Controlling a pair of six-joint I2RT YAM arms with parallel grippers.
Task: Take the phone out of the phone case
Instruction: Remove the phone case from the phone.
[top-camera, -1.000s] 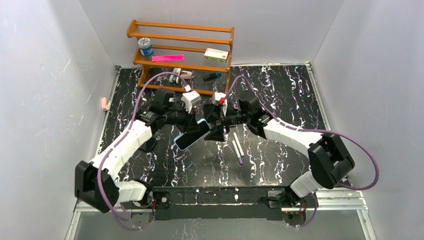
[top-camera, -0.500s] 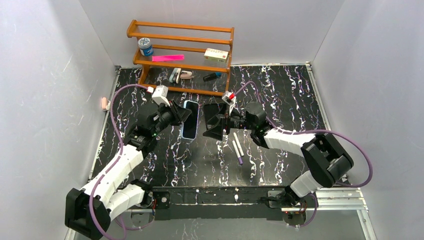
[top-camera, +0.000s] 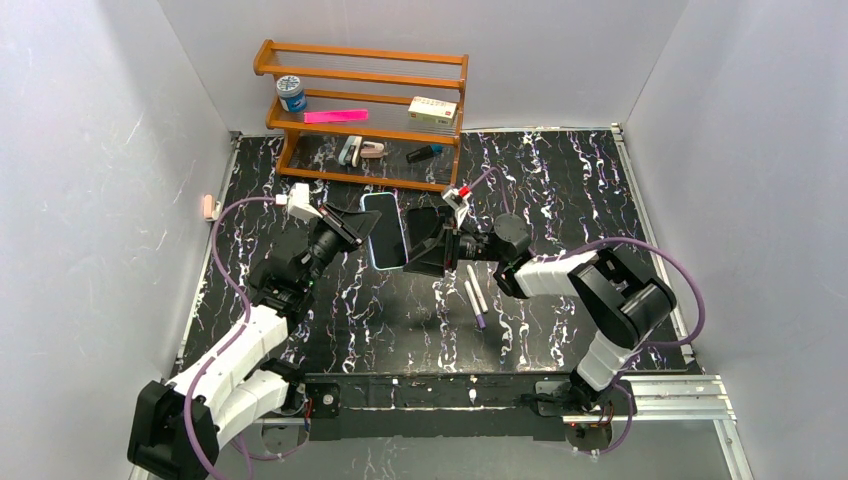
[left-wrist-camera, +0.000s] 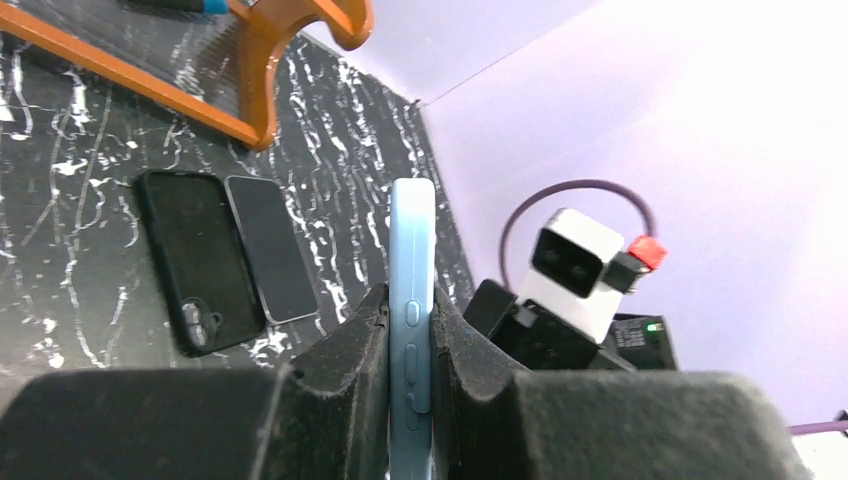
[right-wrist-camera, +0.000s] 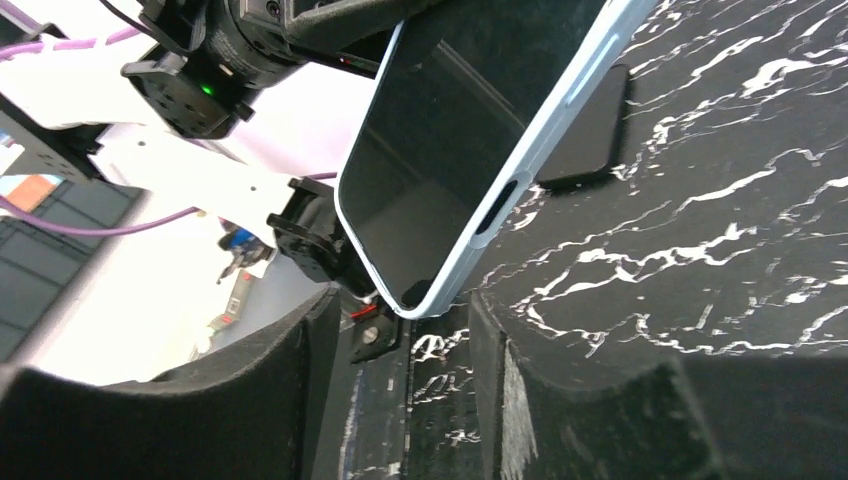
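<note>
Two white robot arms met over a black, white-veined marbled surface (top-camera: 560, 200). The left hand (left-wrist-camera: 410, 340) was clamped on the one raised handset, a dark-screened phone (right-wrist-camera: 450, 140) seated in a light blue phone case (left-wrist-camera: 412, 250). It was held off the surface, edge-on between the foam pads, with the side buttons showing. The right hand (right-wrist-camera: 405, 330) had its two fingers apart. The phone's lower corner sat just above the gap between them, and no contact could be made out. Beneath the handset two more flat things lay side by side on the surface: one empty black phone case (left-wrist-camera: 190, 260) with a camera cut-out, and one bare dark phone (left-wrist-camera: 270, 250). Two white pens (top-camera: 477, 289), one with a purple tip, lay close together near the right arm. At the back stood one brown wooden rack (top-camera: 365, 78). It carried one round blue jar with a pale grey lid (top-camera: 291, 93), one flat pink strip (top-camera: 336, 116) and one pale box (top-camera: 432, 108), with a few small items on its lowest level. No brand, label or writing was legible anywhere; the print on the box was too small to read.
</note>
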